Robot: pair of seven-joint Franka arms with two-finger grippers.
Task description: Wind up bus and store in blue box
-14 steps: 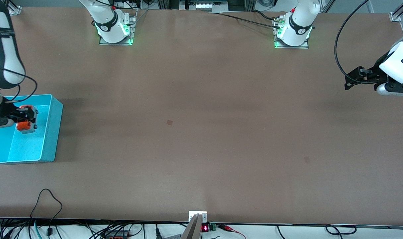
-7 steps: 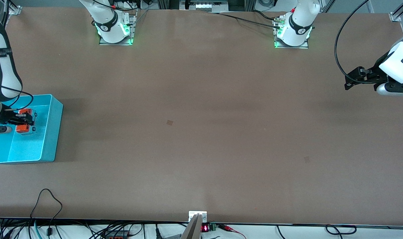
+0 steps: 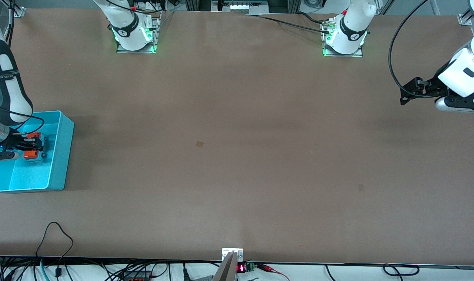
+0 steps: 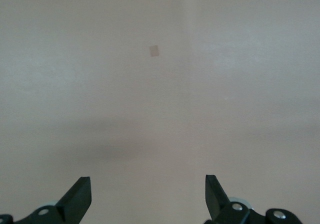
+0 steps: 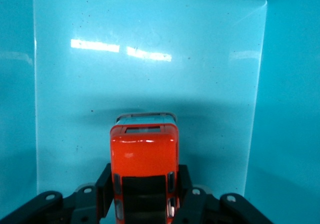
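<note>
- Bus (image 3: 31, 147) has sunk lower into the blue box (image 3: 61, 156), pinched in my right tool (image 3: 28, 147); release comes next, I judge.
- My left tool (image 3: 407, 93), spread, waits over the tabletop (image 3: 237, 156).

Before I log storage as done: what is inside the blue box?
The bus, gripped by the right claw, low inside the blue box. Nothing else shows; the arm hides part of the floor.
</note>
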